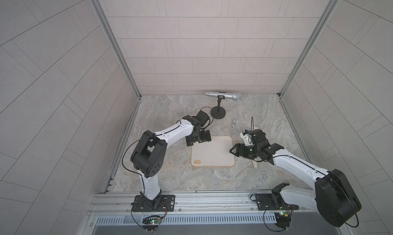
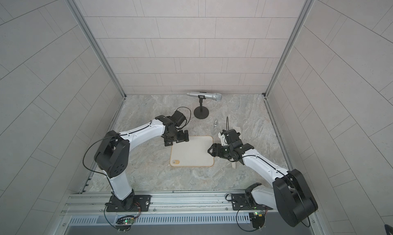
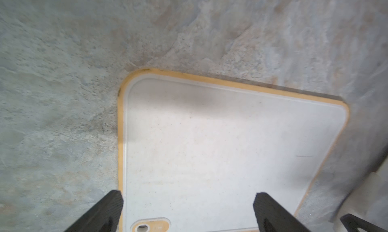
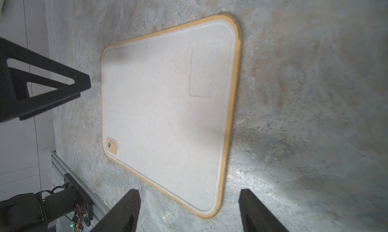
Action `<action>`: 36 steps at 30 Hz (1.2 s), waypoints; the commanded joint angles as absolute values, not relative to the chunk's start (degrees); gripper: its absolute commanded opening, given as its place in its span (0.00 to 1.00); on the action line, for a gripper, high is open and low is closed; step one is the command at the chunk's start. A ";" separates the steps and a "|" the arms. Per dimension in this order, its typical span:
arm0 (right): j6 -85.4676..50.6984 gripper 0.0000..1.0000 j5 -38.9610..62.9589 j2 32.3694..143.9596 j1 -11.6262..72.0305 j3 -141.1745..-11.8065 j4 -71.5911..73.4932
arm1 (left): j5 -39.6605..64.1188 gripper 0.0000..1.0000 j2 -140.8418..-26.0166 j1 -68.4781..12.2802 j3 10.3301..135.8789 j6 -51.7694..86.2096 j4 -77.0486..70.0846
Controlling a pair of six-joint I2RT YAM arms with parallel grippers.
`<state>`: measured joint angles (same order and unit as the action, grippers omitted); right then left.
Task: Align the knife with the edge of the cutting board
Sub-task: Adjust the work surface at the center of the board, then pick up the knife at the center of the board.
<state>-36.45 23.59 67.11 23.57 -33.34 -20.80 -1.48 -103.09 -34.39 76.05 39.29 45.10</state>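
Your left gripper (image 1: 198,140) hangs spread and empty over the far-left corner of the cutting board (image 1: 212,155), probably standing by to steady it, well clear of the right edge where the work is. Your right gripper (image 1: 232,150) is also parted with nothing between its fingers, at the middle of that right edge. So the knife (image 1: 255,165) lies free on the bench: behind the gripper, under the right wrist, running far-to-near beside the board's right edge but apart from it, mostly hidden.

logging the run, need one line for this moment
left gripper open | right gripper open over board edge | knife beside board, not held
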 commanded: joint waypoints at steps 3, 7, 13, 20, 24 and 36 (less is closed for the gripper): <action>-35.41 0.80 23.37 62.22 21.86 -34.79 -26.93 | 1.24 1.00 -100.54 -33.71 77.98 36.44 48.62; -35.38 0.84 23.07 59.33 20.25 -34.98 -30.03 | 1.59 1.00 -99.04 -33.51 79.07 35.36 49.64; -34.41 0.90 19.77 55.49 18.38 -35.51 -36.51 | 0.24 1.00 -98.23 -33.44 82.12 33.32 52.19; -34.88 0.97 15.26 54.59 16.59 -35.51 -40.68 | -0.66 1.00 -95.91 -32.76 82.28 31.41 52.99; -35.22 1.00 11.97 55.60 16.03 -37.79 -42.22 | 1.58 1.00 -94.78 -30.56 80.90 31.08 52.02; -34.82 1.00 5.40 62.21 15.93 -39.66 -42.94 | 2.80 1.00 -92.20 -28.42 76.90 30.12 47.25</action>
